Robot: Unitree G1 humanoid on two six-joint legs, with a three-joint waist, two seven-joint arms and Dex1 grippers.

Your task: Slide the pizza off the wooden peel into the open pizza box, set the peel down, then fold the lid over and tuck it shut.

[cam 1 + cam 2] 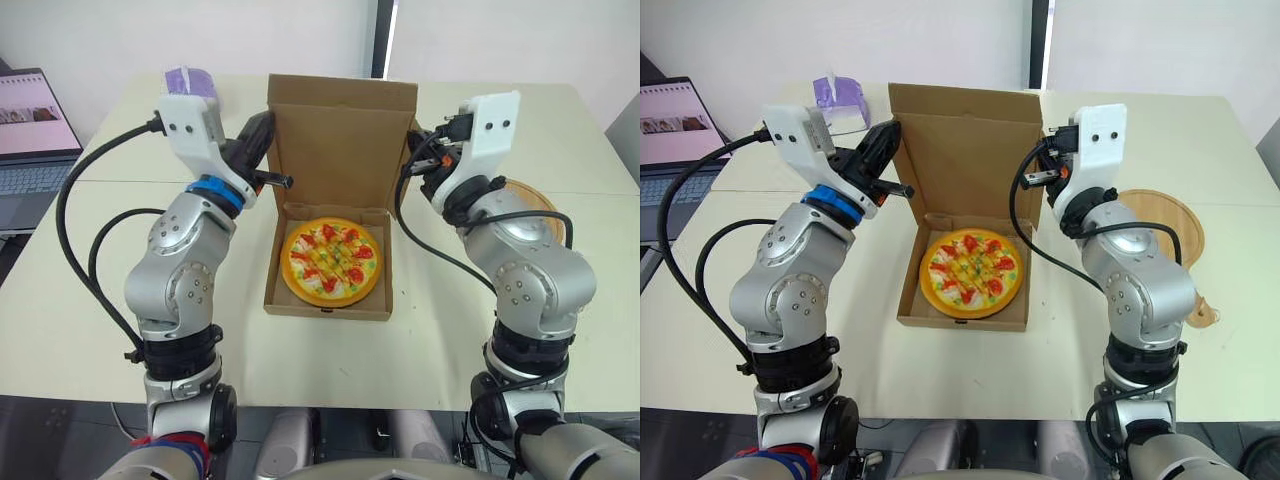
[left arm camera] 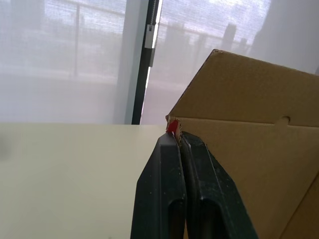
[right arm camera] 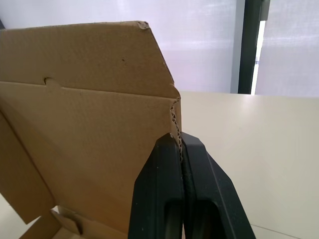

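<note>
Inside the pizza box (image 1: 330, 312), pizza (image 1: 331, 261), lid (image 1: 340, 140) upright, left pincer (image 2: 178, 139) and right pincer (image 3: 180, 138) clamped on its edges.

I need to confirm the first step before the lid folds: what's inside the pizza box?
In the pizza box the pizza lies flat, lid upright. The box floor beneath it is covered.

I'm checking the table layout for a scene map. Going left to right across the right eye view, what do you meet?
Laptop → left claw, pinching the lid → pizza box holding the pizza → right claw, pinching the lid's other edge → wooden peel.
</note>
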